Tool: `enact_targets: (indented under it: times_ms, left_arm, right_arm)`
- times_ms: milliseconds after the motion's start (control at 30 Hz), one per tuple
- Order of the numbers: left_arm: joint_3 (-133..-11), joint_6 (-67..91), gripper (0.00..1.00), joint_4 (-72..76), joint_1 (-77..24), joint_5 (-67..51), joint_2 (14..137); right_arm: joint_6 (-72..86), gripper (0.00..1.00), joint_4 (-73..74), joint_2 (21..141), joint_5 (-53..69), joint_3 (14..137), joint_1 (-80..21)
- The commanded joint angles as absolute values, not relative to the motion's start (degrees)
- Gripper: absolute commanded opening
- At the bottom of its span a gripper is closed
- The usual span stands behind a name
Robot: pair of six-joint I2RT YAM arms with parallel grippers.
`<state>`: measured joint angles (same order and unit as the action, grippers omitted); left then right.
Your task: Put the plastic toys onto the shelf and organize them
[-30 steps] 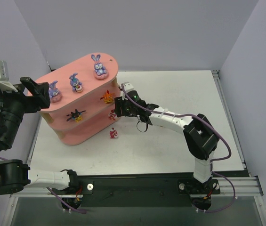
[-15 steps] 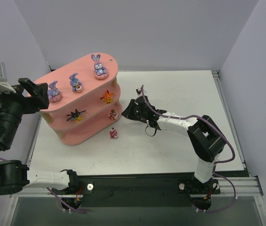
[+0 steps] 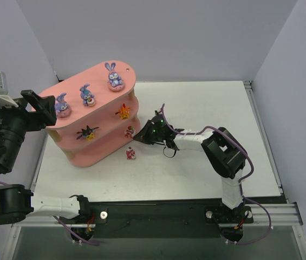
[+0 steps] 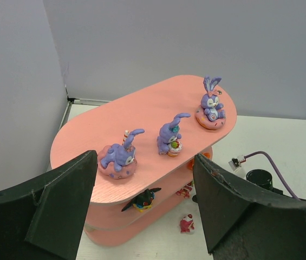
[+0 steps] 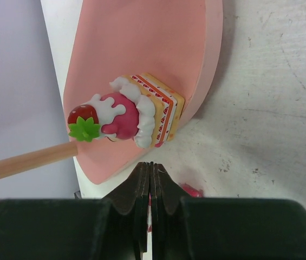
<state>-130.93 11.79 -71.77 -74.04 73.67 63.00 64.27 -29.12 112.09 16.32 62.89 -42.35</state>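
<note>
- My right gripper (image 3: pixel 138 138) lies low over the table (image 3: pixel 207 108), tips aimed at the bottom board of the shelf (image 3: pixel 96 150).
- Its fingers (image 5: pixel 142 187) are clenched flat against each other.
- The cake toy (image 5: pixel 128 116), pink-red with a strawberry on top, stands on the rounded right end of that bottom board. It is just beyond my right tips and apart from them.
- A wooden post (image 5: pixel 28 161) of the shelf runs out past the cake toy in the right wrist view.
- The loose toy (image 3: pixel 131 154), also small and pink-red, stands on the table just in front of the shelf. It is near my right gripper, on the side toward the arm bases. From the right wrist only a red scrap of it shows behind the fingers.
- My left gripper (image 4: pixel 144 162) is spread wide with nothing between its fingers. It is held high off the shelf's left end, looking down across the top board.
- Top board: three purple-blue bunnies in a row, the outer two on pink bases. In the top view they are the left bunny (image 3: pixel 62 105), mid bunny (image 3: pixel 88 95) and right bunny (image 3: pixel 114 76), each well apart from the next.
- Middle board: the orange toy (image 3: pixel 123 112) is at the right end. The spiky toy (image 3: pixel 88 132), black and yellow, is near the front edge further left.
- Bottom board: the cake toy is the only piece I can make out.
- That makes six toys on the shelf and one on the table.
</note>
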Motion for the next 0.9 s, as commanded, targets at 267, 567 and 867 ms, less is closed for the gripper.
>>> enact_targets:
  times_ms: [267, 567, 867]
  left_arm:
    - [-131.0, 10.2, 0.81, -69.2, -74.1, 74.4, 62.8]
    - [-131.0, 10.2, 0.81, -69.2, -74.1, 74.5, 62.8]
    - [-131.0, 10.1, 0.81, -69.1, -74.2, 74.8, 62.9]
  right_arm:
    - [65.2, 0.0, -29.3, 116.2, 17.6, 69.3, -42.4]
    - [63.8, 0.0, -28.4, 116.7, 16.3, 70.3, -41.1]
    - [61.3, 0.0, -27.1, 117.6, 14.9, 72.0, -39.6]
